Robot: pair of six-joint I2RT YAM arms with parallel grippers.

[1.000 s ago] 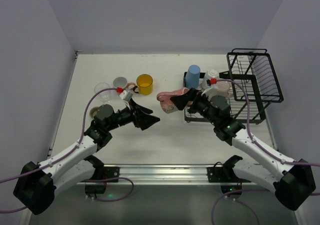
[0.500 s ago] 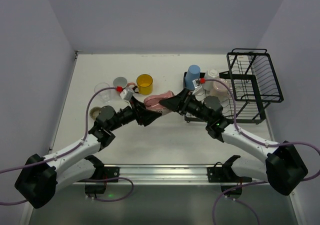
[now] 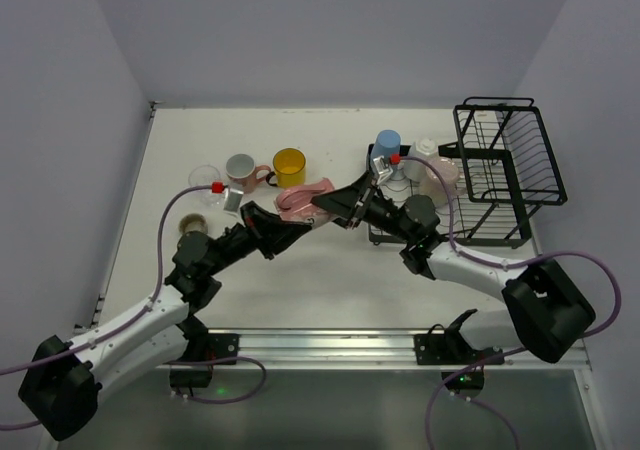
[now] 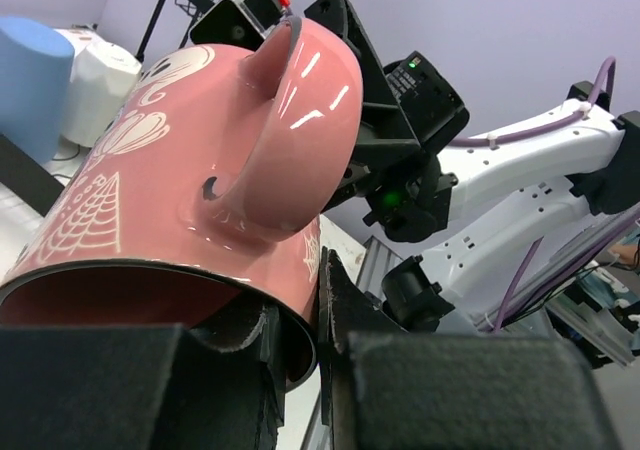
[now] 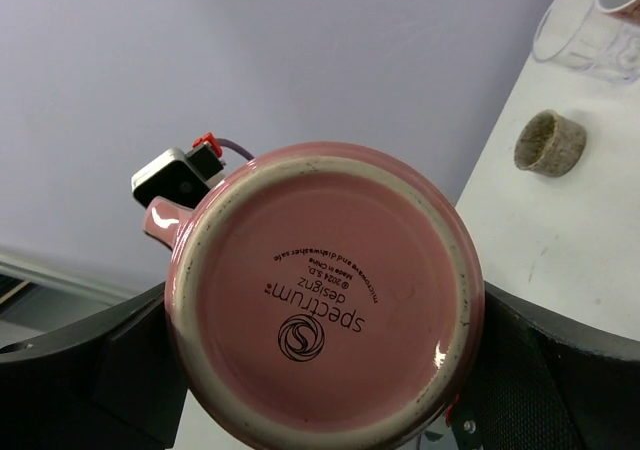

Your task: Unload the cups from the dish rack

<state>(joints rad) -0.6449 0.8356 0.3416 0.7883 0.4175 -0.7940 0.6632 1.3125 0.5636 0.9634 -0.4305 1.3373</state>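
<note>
Handover time, by the look of it: the glossy pink ceramic mug (image 3: 300,202) hangs in the air over the white table (image 3: 330,280), well apart from the black wire dish rack (image 3: 510,160). Our left hand (image 3: 288,222) is pinched tight on its rim. Our right hand (image 3: 328,202) sits spread wide around the base; gripping or not, we can't tell. Next we reckon the right needs to back off clean, then the left sets the mug down by the yellow mug (image 3: 289,167).
</note>
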